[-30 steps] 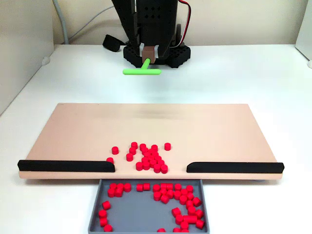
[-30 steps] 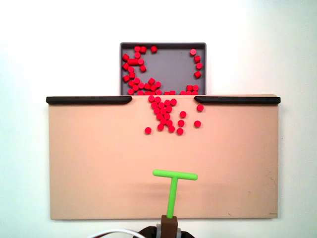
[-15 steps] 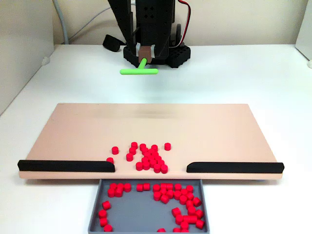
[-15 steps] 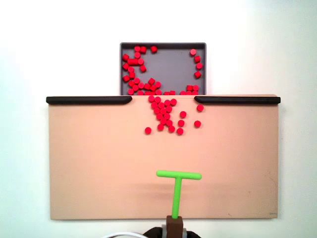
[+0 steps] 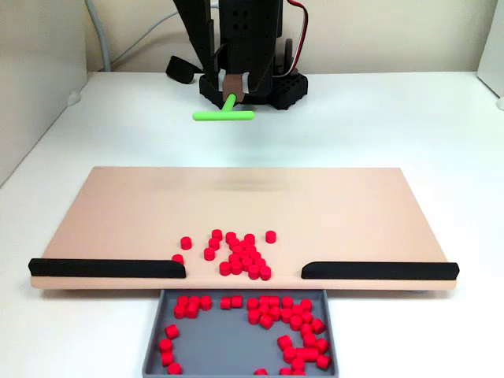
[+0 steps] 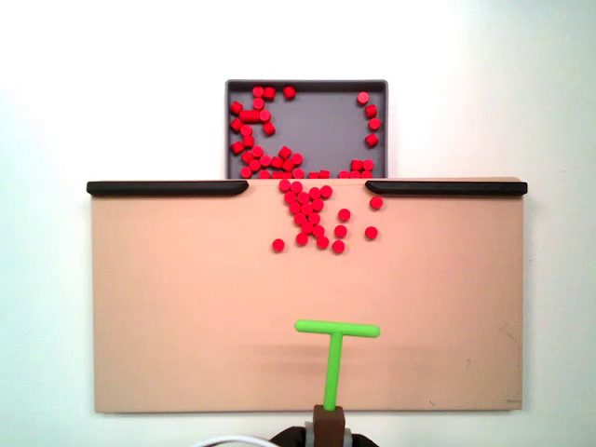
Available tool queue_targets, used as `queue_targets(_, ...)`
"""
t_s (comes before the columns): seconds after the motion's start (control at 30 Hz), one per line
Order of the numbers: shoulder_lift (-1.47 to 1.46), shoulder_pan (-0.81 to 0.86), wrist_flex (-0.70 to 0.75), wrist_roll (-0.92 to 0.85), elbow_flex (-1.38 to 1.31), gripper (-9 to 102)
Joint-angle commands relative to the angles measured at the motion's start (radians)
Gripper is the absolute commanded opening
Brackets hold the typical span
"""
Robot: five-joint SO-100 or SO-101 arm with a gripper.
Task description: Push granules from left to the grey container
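pusher (image 6: 336, 330) barely shifted; gripper (image 6: 329, 417) clamps it; no legible writing.

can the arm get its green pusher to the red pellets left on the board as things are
Probably yes: bare board lies between the green pusher and the pellets, with nothing in between.

I count roughly twenty granules (image 6: 308, 216) on my tan board (image 6: 186, 307) near its railed edge, about forty more in the one grey container (image 6: 321, 121), two black rails (image 6: 168, 187), and one green pusher (image 6: 335, 345).
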Motion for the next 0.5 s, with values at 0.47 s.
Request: queue_targets(0.47,0.008,-0.026,-0.002,0.025,-0.02,0)
